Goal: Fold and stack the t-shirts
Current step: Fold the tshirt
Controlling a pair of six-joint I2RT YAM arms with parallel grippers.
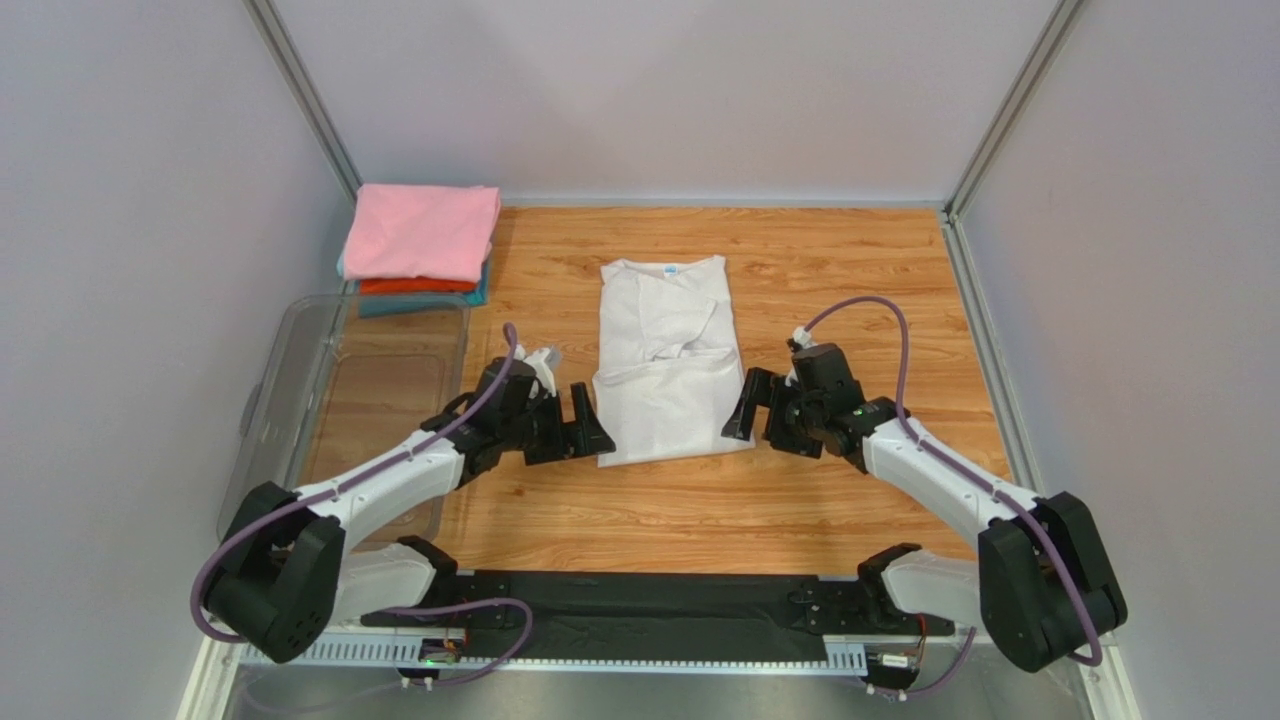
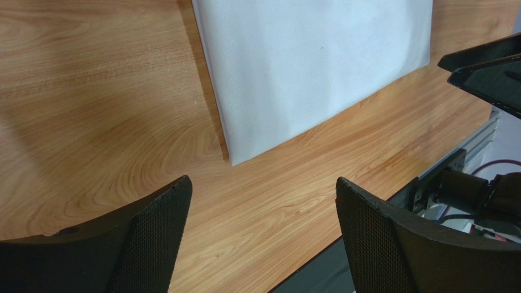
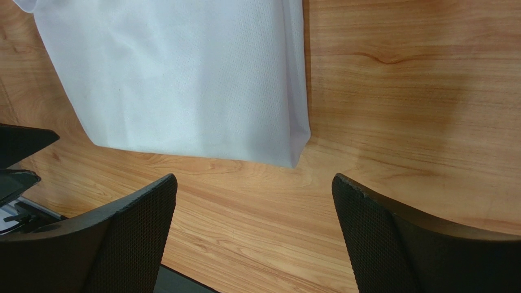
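Observation:
The white t-shirt (image 1: 666, 360) lies flat mid-table, sides folded in to a long strip, neck label at the far end. Its near hem shows in the left wrist view (image 2: 306, 67) and the right wrist view (image 3: 177, 79). My left gripper (image 1: 579, 431) is open and empty beside the hem's left corner. My right gripper (image 1: 750, 408) is open and empty beside the hem's right corner. Neither touches the cloth. Folded pink (image 1: 421, 230), orange-red (image 1: 416, 285) and teal (image 1: 394, 305) shirts are stacked at the far left.
A clear plastic bin (image 1: 301, 405) stands along the table's left side, beside the left arm. White walls enclose the table on three sides. A black and metal rail (image 1: 631, 615) runs along the near edge.

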